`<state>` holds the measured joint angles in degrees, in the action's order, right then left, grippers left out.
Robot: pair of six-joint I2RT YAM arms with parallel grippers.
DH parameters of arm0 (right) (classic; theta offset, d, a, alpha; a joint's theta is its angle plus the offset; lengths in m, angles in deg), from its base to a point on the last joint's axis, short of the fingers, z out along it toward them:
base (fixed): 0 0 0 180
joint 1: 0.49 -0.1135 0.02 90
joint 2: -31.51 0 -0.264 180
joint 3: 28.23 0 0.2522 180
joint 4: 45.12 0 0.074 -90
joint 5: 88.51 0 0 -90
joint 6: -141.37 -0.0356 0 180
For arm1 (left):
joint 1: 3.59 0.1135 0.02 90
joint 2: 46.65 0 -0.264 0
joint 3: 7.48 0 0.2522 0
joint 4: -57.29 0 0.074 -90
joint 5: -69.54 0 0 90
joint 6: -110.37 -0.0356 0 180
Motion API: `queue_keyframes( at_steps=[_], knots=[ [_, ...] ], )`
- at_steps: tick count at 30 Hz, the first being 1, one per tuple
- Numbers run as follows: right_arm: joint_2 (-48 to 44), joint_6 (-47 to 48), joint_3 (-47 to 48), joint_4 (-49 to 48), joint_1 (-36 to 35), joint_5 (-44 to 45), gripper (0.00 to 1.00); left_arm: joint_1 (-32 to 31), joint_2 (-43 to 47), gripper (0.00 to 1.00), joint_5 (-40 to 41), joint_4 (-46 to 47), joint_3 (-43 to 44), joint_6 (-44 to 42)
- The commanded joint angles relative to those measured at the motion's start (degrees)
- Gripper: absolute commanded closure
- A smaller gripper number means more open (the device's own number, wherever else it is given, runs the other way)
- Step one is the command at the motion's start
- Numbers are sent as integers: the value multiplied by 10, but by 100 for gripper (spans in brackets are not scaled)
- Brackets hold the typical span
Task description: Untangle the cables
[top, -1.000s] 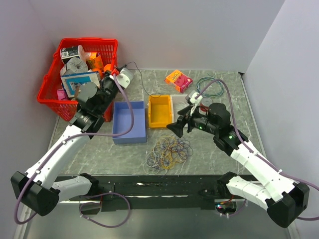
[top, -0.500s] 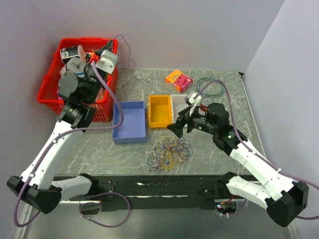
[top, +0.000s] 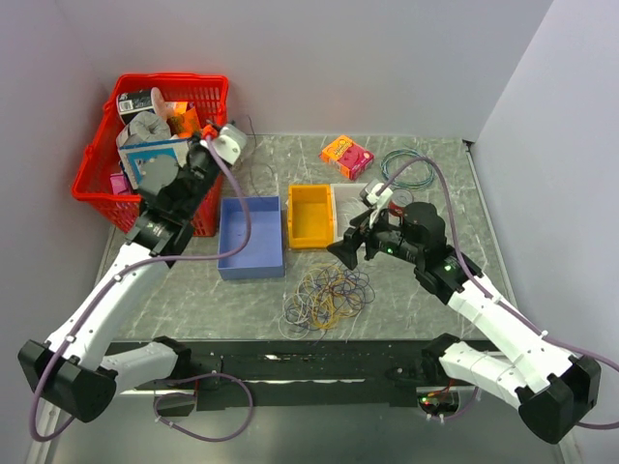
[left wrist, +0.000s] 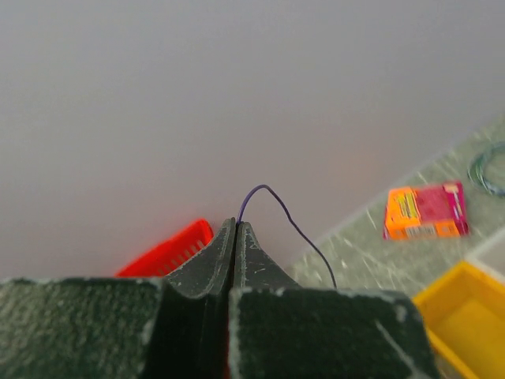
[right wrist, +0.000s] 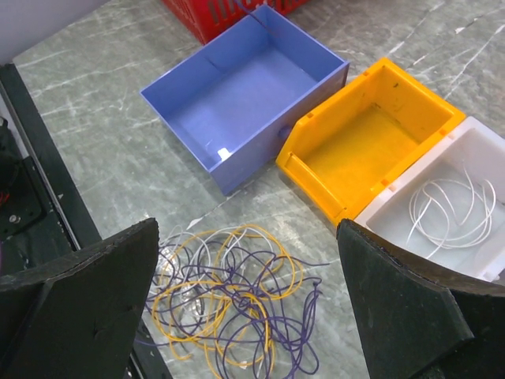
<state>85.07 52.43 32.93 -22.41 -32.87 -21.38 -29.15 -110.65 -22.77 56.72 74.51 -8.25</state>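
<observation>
**Q:** Purple, yellow, white: where are the cables (top: 327, 295)?

**A:** Heaped on the table (top: 193, 290) near the blue bin (top: 250, 237), the right gripper (right wrist: 246, 229) gaping wide above them. The left wrist view shows the left gripper (left wrist: 234, 229) pinched tight on one purple strand (left wrist: 262, 187).

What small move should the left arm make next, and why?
Probably carry the purple wire over the blue bin and let go. The left fingers are shut on it, held up beside the red basket, apparently free of the bunch. One white wire already lies in the white bin, so sorting by colour seems intended.
</observation>
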Motion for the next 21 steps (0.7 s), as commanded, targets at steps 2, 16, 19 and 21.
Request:
queue_keyframes(
  at_steps=[2, 16, 19, 21],
  knots=[
    [-28, 4, -15, 7, -3, 18, 0, 5, 3, 99, -10, 7, -57, 7],
    [-44, 7, -34, 17, -3, 27, 0, 31, 13, 99, 6, -30, -189, 24],
    [-40, 6, -35, 14, -4, 25, 0, 34, 20, 99, 13, -45, -220, 15],
    [-38, 4, -35, 13, -3, 25, 0, 34, 23, 99, 19, -55, -240, 22]
  ],
)
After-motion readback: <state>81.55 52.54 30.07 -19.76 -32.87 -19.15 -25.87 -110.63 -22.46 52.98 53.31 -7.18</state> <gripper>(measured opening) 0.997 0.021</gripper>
